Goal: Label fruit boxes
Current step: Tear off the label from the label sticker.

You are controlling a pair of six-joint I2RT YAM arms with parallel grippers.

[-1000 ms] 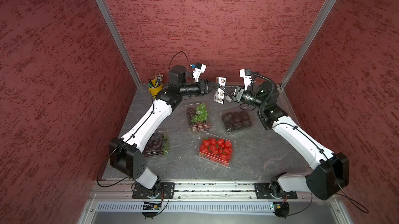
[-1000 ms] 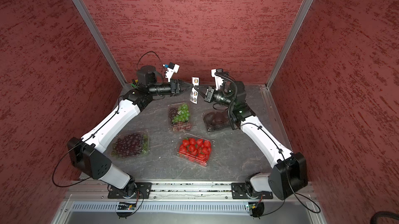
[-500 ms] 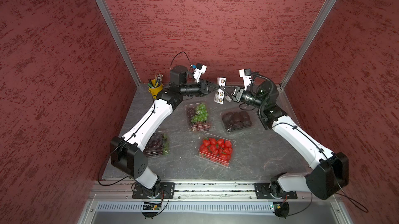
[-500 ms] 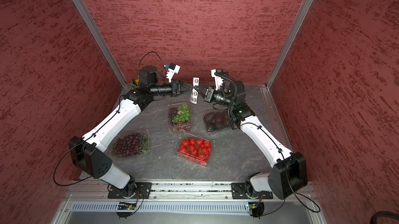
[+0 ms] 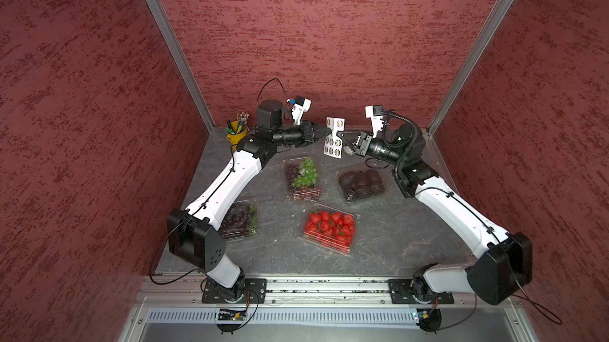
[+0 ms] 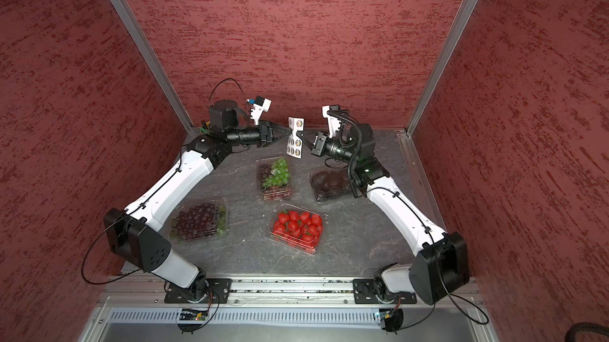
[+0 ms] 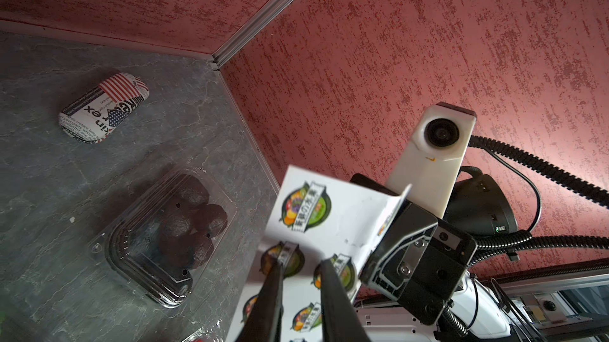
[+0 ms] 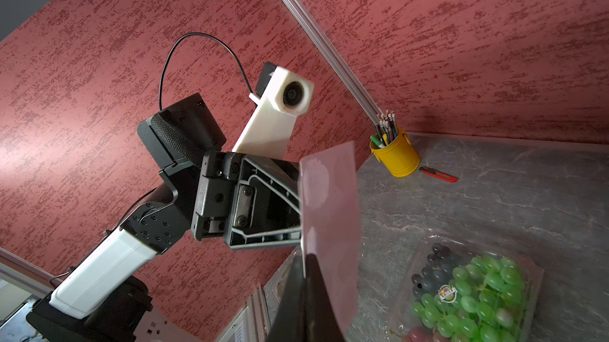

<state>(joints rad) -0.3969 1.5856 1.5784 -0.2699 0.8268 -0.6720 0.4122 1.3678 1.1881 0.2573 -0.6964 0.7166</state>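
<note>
Sticker sheet point(image 5: 332, 146) aloft, clamped in right hand point(image 5: 343, 142).

Wrist cameras point(image 7: 441, 133) point(image 8: 293, 93) face each other beneath overhead pair.

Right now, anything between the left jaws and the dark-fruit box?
Yes: the sticker sheet, clamped in the right gripper, hangs at the jaws of the left gripper, on the side toward the dark-fruit box. Nothing else visible.

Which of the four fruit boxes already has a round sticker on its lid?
The green-and-purple grape box: a round sticker sits on its lid; the other three lids show none.
</note>
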